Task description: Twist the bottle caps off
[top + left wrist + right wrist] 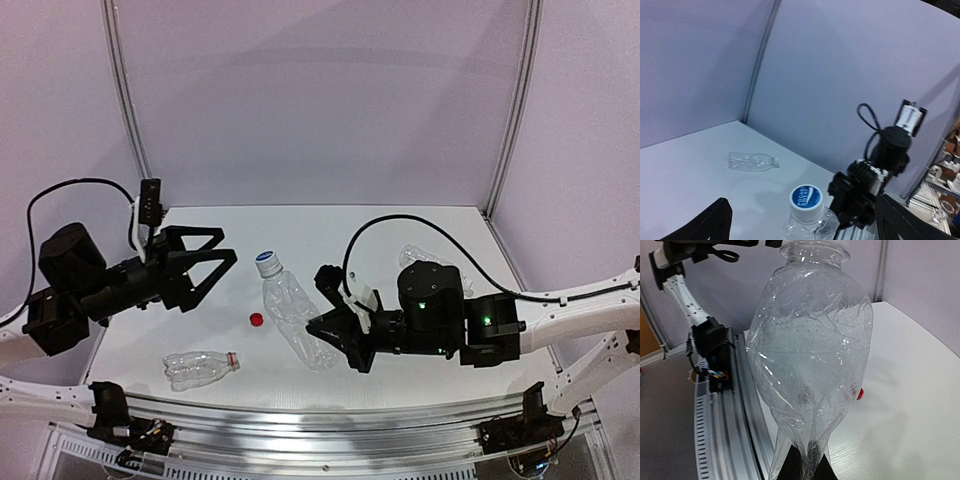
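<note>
Pale lilac walls (pixel 320 100) enclose a white table (pixel 440 370).

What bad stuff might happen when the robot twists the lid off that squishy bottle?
The right fingers pinch only the crumpled bottom of the bottle, so it might twist or slip when the cap gets turned. The left fingers are open and not yet around the cap, so they might close crooked and bump it.
</note>
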Action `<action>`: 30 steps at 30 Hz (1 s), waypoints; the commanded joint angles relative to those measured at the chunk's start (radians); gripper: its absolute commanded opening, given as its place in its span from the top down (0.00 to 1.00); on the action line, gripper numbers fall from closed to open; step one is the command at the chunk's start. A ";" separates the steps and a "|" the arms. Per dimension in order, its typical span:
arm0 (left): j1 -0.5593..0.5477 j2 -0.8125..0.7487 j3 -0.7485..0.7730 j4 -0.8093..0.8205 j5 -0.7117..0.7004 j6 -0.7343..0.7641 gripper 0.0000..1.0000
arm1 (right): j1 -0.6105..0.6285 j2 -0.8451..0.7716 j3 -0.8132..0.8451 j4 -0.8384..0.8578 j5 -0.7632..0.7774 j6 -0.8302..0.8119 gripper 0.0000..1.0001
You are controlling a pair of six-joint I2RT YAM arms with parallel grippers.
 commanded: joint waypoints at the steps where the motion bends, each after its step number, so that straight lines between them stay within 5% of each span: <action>1: 0.015 -0.048 -0.018 0.010 0.280 0.079 0.03 | -0.001 -0.033 -0.031 0.064 -0.226 -0.005 1.00; 8: 0.015 -0.020 -0.017 0.051 0.373 0.081 0.09 | -0.001 -0.044 -0.043 0.094 -0.363 -0.019 1.00; 17: 0.017 0.083 0.008 0.098 0.430 0.049 0.29 | 0.001 -0.043 -0.044 0.090 -0.405 -0.030 1.00; 25: 0.017 0.118 0.009 0.130 0.464 0.041 0.57 | 0.000 -0.035 -0.033 0.073 -0.396 -0.028 1.00; 30: 0.016 0.123 0.013 0.125 0.463 0.039 0.93 | 0.000 -0.034 -0.030 0.067 -0.379 -0.027 1.00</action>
